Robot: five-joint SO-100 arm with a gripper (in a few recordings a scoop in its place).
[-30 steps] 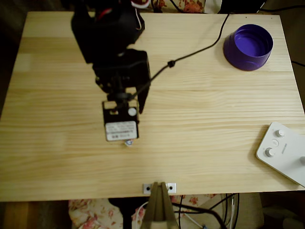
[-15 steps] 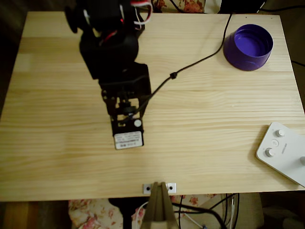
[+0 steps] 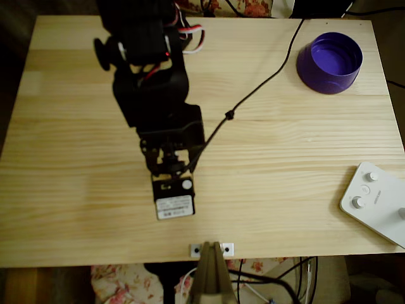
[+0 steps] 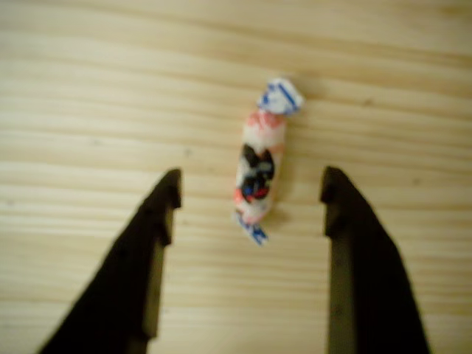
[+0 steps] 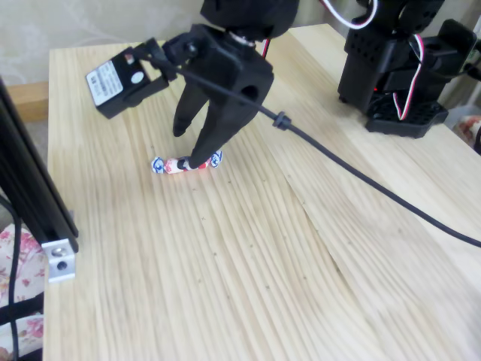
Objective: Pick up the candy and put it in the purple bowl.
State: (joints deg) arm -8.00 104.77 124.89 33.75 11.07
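1. Gripper (image 4: 251,188) spread wide, straddling the candy (image 4: 259,169); nothing grasped yet.
2. Candy lies flat on the wooden table (image 5: 248,248), between the fingertips (image 5: 197,159), lengthwise between the jaws in the wrist view.
3. Purple bowl (image 3: 330,62) sits far off at the table's top-right corner in the overhead view; looks empty.
4. Done: approach and alignment. Left: close, lift, carry, drop into the bowl.
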